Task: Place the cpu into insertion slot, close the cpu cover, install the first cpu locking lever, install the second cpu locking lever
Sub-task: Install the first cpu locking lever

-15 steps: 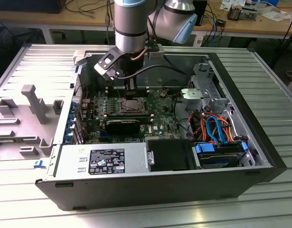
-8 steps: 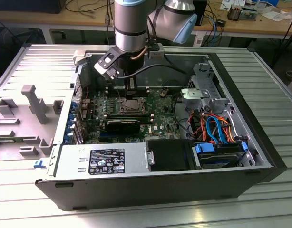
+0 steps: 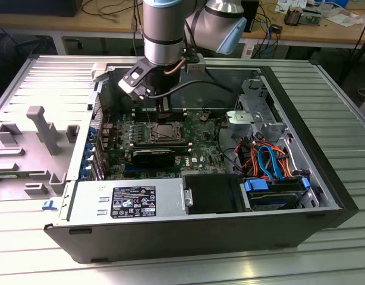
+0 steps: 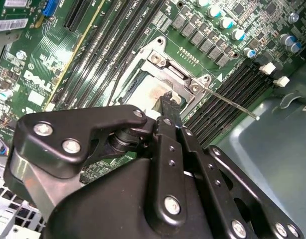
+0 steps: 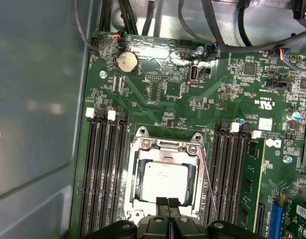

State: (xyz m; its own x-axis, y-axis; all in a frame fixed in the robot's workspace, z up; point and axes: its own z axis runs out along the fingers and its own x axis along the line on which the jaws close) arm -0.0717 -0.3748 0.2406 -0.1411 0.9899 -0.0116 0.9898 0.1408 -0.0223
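While the arm is reaching down into the open case [image 3: 170, 237] on the bench [image 3: 343, 89], the gripper [image 5: 168, 202] is hanging just above the cpu [image 5: 165, 180]. Its two fingers are pressed together and are holding nothing.

The cpu is lying flat in the insertion slot [image 5: 139, 175], in the middle of the motherboard [image 5: 163, 89]. The cpu cover [image 5: 163, 148] is lying down around it, so the grey top is showing through the window. By my judgement, the placing and the closing are already done.

A thin lever [image 5: 208, 179] is running along one side of the slot, between the cover and a bank of memory slots [image 5: 228, 174]. Its long axis is going nearly parallel to those slots, but its free end is leaning out over them, so it seems not latched yet. In the second wrist view this lever [image 4: 230, 103] is lying to the side of the fingertips, near but apart, with nothing standing between.

In the exterior view a black card [image 3: 153, 157] is sitting just on the near side of the slot, and cables [image 3: 268, 157] are lying well apart on the exterior view's right.
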